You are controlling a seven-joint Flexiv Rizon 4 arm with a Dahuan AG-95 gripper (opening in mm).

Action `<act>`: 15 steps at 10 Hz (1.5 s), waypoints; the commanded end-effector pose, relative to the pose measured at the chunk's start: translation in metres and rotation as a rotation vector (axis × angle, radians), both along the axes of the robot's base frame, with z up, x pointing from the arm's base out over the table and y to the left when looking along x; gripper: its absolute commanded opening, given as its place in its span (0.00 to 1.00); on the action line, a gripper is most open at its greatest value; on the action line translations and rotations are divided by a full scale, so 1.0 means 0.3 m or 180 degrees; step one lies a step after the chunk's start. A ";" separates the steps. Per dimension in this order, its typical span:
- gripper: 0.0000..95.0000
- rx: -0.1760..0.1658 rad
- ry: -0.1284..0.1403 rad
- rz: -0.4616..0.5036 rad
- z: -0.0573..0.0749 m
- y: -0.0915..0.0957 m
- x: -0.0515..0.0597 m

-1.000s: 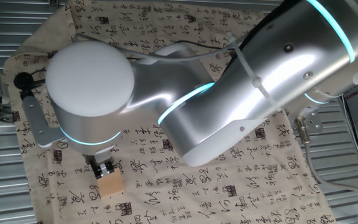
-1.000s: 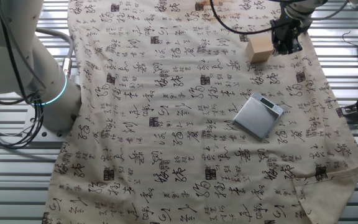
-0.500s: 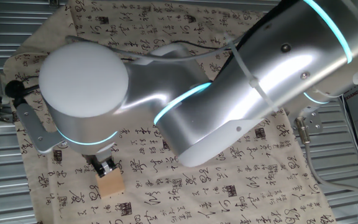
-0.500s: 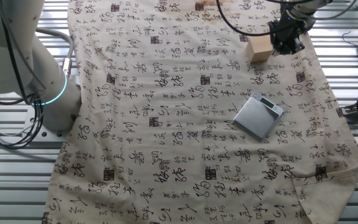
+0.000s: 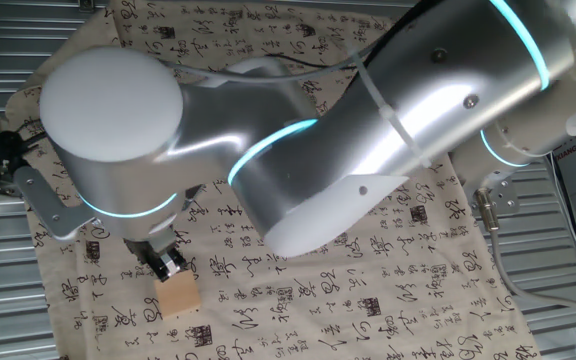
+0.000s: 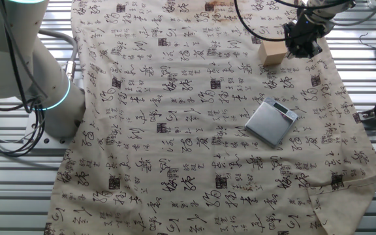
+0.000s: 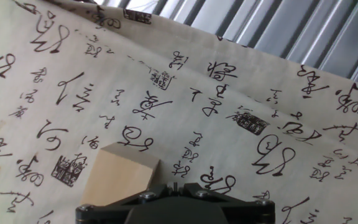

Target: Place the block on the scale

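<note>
Block sits on cloth, off scale.

A: Surface: ribbed metal slats, covered by a beige cloth printed with black calligraphy characters and wrinkled at the near corner.

B: Directly on cloth: wooden block near the far edge; flat grey scale well apart from it, nearer the middle. Both resting flat.

1 wooden block, 1 digital scale, 1 printed cloth, 1 robot arm
</note>
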State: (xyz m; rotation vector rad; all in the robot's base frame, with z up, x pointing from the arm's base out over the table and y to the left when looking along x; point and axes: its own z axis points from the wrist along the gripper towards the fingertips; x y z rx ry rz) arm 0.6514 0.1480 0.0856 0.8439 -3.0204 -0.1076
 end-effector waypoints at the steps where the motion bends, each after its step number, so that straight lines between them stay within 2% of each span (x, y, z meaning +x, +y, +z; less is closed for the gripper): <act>1: 0.00 -0.0013 -0.0017 -0.0037 -0.002 0.001 -0.001; 4: 0.00 -0.0021 -0.0004 -0.0151 0.003 0.003 -0.003; 7: 0.00 -0.0017 0.0030 -0.0469 0.013 0.009 -0.008; 9: 0.00 0.0005 0.0023 -0.0603 0.014 0.021 -0.026; 12: 0.00 -0.0053 0.0011 -0.0708 0.011 0.073 -0.046; 15: 0.00 -0.0067 0.0000 -0.0715 0.016 0.088 -0.064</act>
